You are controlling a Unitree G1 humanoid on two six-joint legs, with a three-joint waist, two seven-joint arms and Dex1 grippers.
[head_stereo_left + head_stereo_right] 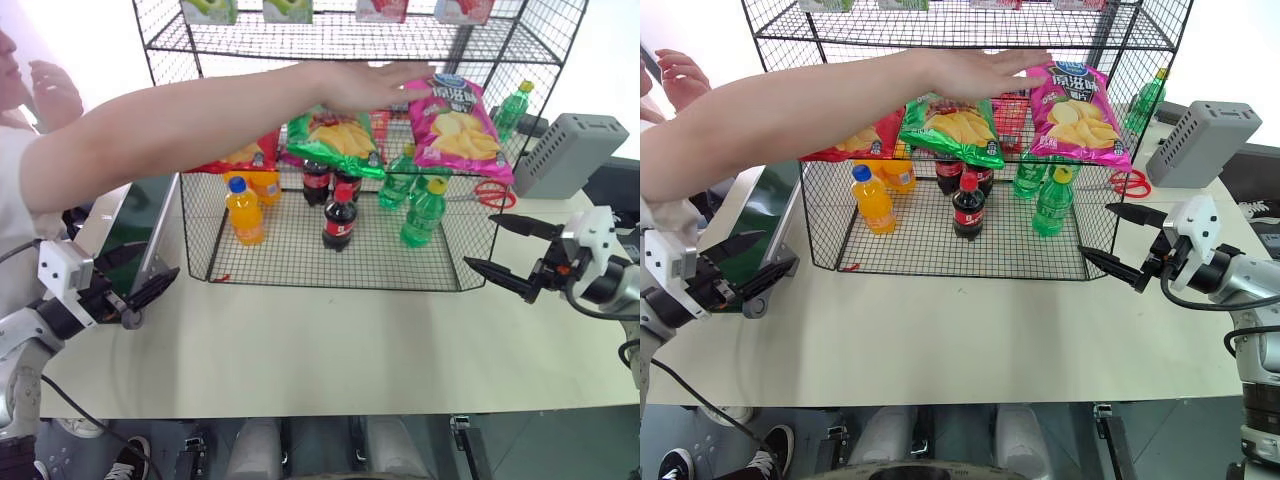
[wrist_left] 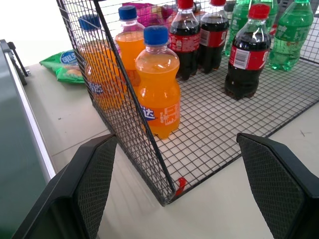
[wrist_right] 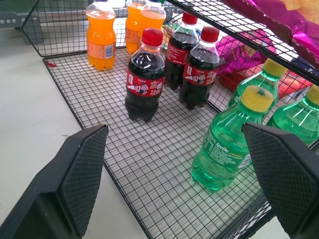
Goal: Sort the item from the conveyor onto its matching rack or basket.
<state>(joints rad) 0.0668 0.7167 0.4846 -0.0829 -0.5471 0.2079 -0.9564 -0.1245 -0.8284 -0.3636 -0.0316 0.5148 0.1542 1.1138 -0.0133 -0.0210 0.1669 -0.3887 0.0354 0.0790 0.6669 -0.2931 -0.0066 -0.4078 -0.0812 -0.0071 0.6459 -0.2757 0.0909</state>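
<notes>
The item, a magenta-pink crisp bag (image 1: pixel 455 125), lies tilted on the middle tier of the black wire rack (image 1: pixel 350 40), at its right end. A person's hand (image 1: pixel 370 85) reaches across from the left and is at the bag's upper left corner. The conveyor (image 1: pixel 130 235), a dark green belt with pale rails, runs along the table's left side. My left gripper (image 1: pixel 150 268) hangs open beside the conveyor, facing the rack's front left corner (image 2: pixel 169 191). My right gripper (image 1: pixel 480 240) is open and empty near the rack's front right corner, facing the bottles.
A green crisp bag (image 1: pixel 335 140) and a red one (image 1: pixel 245 155) share the middle tier. Orange (image 1: pixel 245 212), cola (image 1: pixel 340 218) and green (image 1: pixel 424 215) bottles stand on the bottom tier. Red scissors (image 1: pixel 490 192) and a grey box (image 1: pixel 570 155) lie at right.
</notes>
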